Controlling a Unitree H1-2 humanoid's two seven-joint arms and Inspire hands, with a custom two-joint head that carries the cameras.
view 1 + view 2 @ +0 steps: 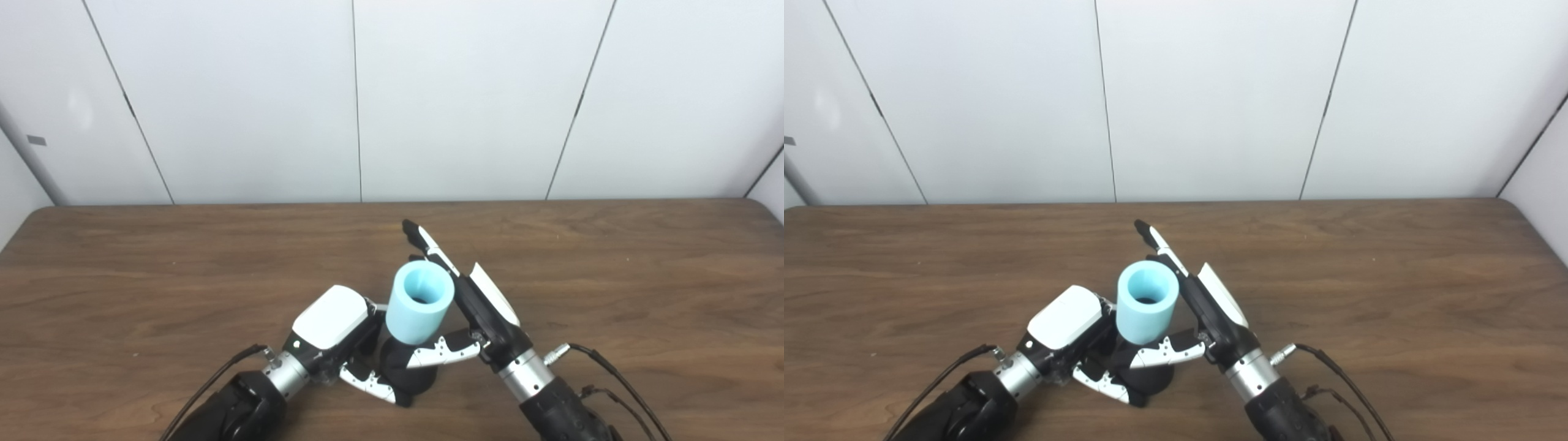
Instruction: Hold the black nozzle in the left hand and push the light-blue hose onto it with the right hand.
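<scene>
The light-blue hose point(419, 306) stands upright with its open end facing up, seated on the black nozzle point(397, 364), whose wide base rests on the table near the front edge. My left hand point(334, 334) is curled around the nozzle from the left, thumb low at the base. My right hand point(484, 312) lies against the hose's right side. Its fingers point(429, 245) stretch straight past the hose and away from me, and its thumb point(444, 352) reaches across where hose and nozzle meet. The nozzle's top is hidden inside the hose.
The brown wooden table point(153, 275) spreads wide on both sides and ends at a white panelled wall point(465, 98) behind. Black cables point(612, 373) trail from both wrists near the front edge.
</scene>
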